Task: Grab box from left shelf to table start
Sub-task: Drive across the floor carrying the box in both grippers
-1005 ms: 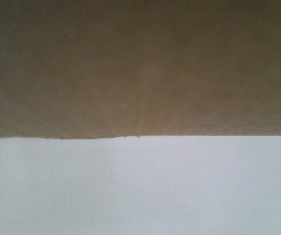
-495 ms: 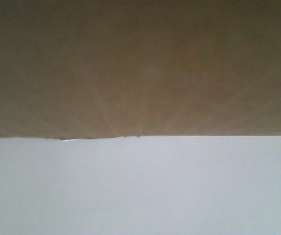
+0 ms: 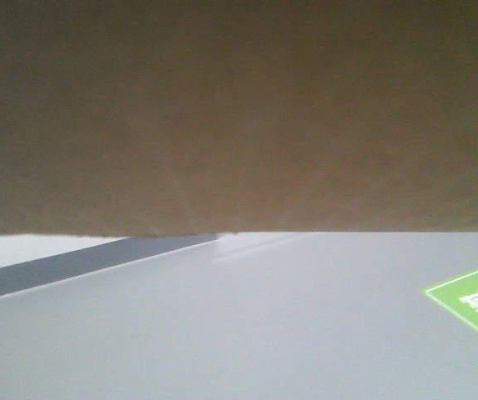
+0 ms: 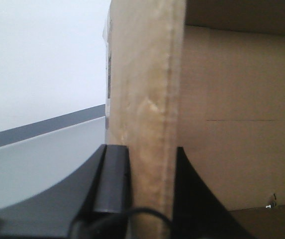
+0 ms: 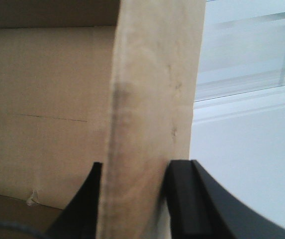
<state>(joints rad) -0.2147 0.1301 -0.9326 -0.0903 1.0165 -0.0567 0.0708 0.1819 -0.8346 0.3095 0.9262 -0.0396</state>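
Left wrist-mounted: left pincer (image 4: pixel 149 152) clamps box (image 4: pixel 147 74) wall edge | right pincer (image 5: pixel 135 167) clamps another wall | grey surface (image 3: pixel 222 333) below

Likely a plain workroom or lab: white wall (image 4: pixel 43 55) and dark grey strip (image 4: pixel 43 127) left of the box (image 3: pixel 239 117), green printed sticker (image 3: pixel 475 297) on grey surface (image 3: pixel 222 333) below it.

Left hand (image 4: pixel 149 152), right hand (image 5: pixel 137 164) both grip the box (image 3: pixel 239 117).

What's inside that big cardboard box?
Inside the box, only bare cardboard walls and a strip of floor show. The rest is hidden behind its near walls.
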